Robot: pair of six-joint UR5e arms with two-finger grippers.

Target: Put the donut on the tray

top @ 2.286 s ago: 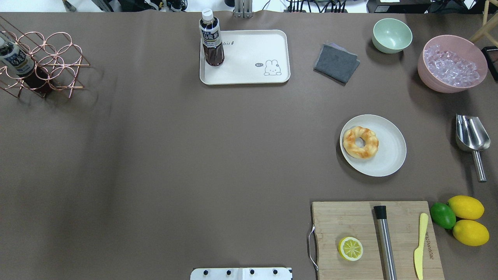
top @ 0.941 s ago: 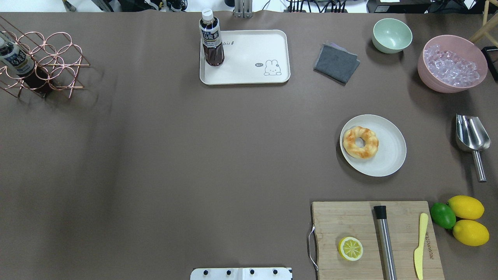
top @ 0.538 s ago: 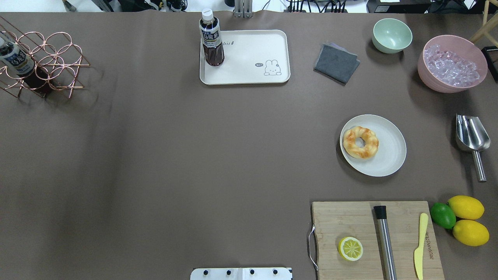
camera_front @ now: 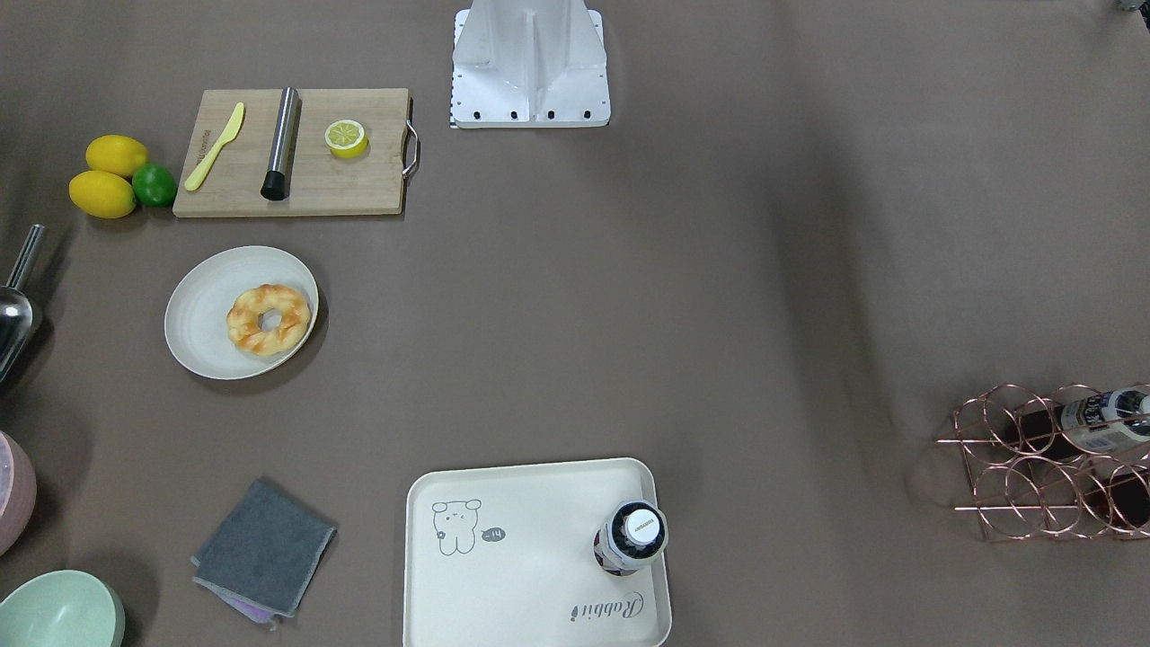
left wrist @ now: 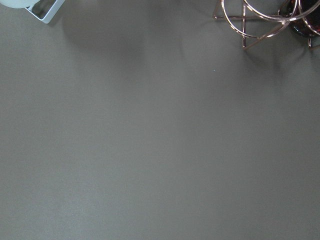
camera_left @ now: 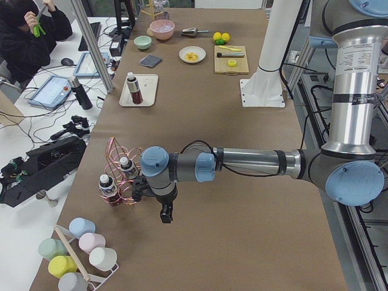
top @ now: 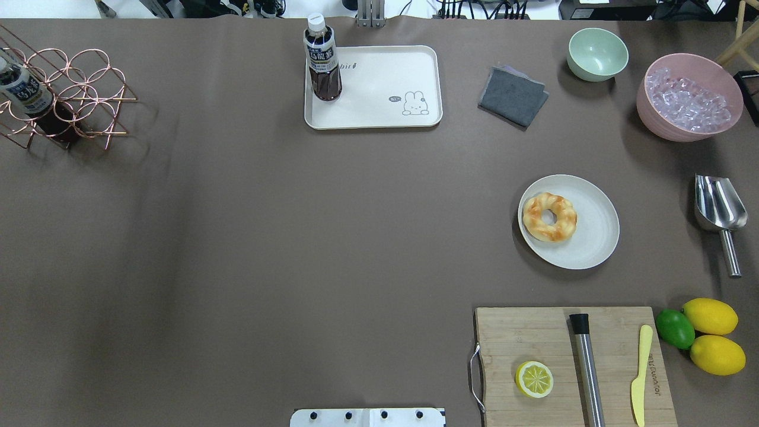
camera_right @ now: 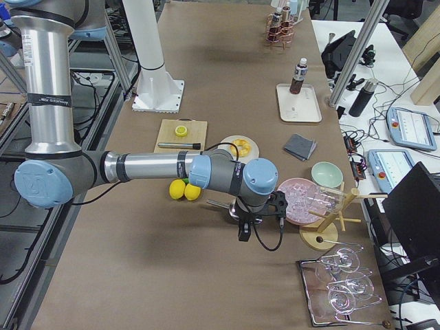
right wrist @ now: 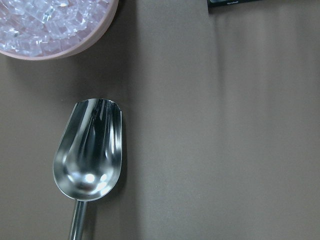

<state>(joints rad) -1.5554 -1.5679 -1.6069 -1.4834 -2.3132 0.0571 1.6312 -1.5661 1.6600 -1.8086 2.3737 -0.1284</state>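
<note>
The golden twisted donut (top: 549, 217) lies on a round off-white plate (top: 596, 240) at the table's right; it also shows in the front-facing view (camera_front: 268, 319). The cream tray (top: 385, 110) with the grey animal drawing sits at the far middle, with a dark drink bottle (top: 322, 59) standing in its left corner. My left gripper (camera_left: 165, 215) shows only in the exterior left view, beside the copper wire rack (camera_left: 121, 176), far from the donut. My right gripper (camera_right: 243, 232) shows only in the exterior right view, over the metal scoop (right wrist: 90, 155). I cannot tell whether either is open or shut.
A wooden cutting board (top: 533, 332) holds a lemon half (top: 534, 379), a steel muddler and a yellow knife. Two lemons and a lime (top: 675, 328) lie to its right. A grey cloth (top: 513, 96), a green bowl (top: 597, 53) and a pink bowl of ice (top: 688, 98) stand at the far right.
</note>
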